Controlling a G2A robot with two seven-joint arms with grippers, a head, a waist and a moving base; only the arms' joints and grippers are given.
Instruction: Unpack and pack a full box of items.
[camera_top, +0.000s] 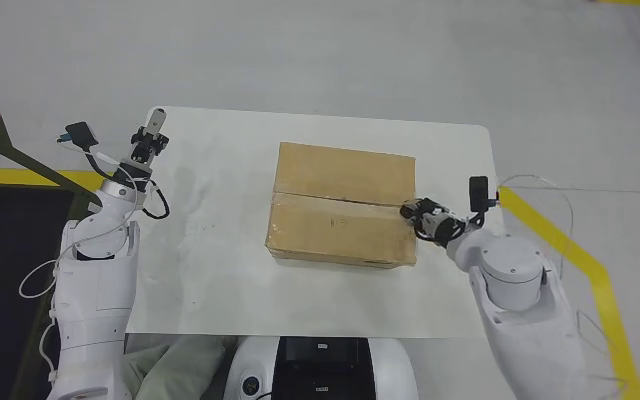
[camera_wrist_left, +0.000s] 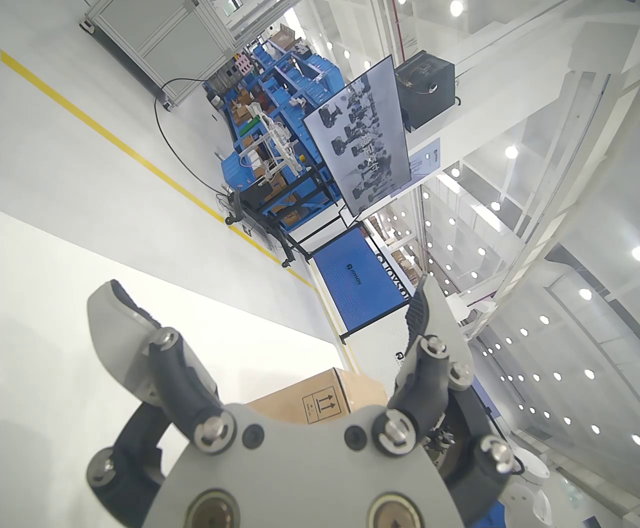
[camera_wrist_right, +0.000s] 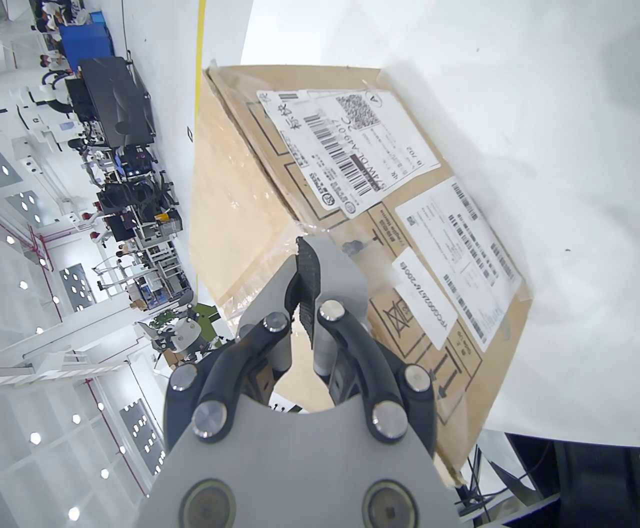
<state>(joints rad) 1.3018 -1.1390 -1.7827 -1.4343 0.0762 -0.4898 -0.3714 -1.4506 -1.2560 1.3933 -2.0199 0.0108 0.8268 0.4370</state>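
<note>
The right gripper (camera_wrist_right: 304, 280) has its fingers closed, pads pressed flat together. Their tips touch the upper edge of the box (camera_wrist_right: 235, 210) at its end wall, where clear tape wraps over; I cannot tell whether any tape is pinched between them. Below these fingertips the end wall drops to the table (camera_wrist_right: 525, 100) and carries white labels (camera_wrist_right: 345, 145), a face the right wrist view gives. From above, the right gripper (camera_top: 412, 212) sits at the box's right end, with the table's right edge close behind its wrist.

The box (camera_top: 342, 205) is brown cardboard and shut. Both lid flaps are down, meeting in a seam that leads away from the right fingertips across the top. Its contents are hidden. White table (camera_top: 210, 270) stretches from the box to every edge.

Well beyond the box, the left gripper (camera_top: 156, 120) hangs at the table's far left corner, fingers spread wide apart. In its wrist view the left gripper (camera_wrist_left: 270, 300) frames the table (camera_wrist_left: 75, 300) edge and open floor ahead of the fingertips. A box (camera_wrist_left: 325, 400) corner peeks up behind the finger bases.
</note>
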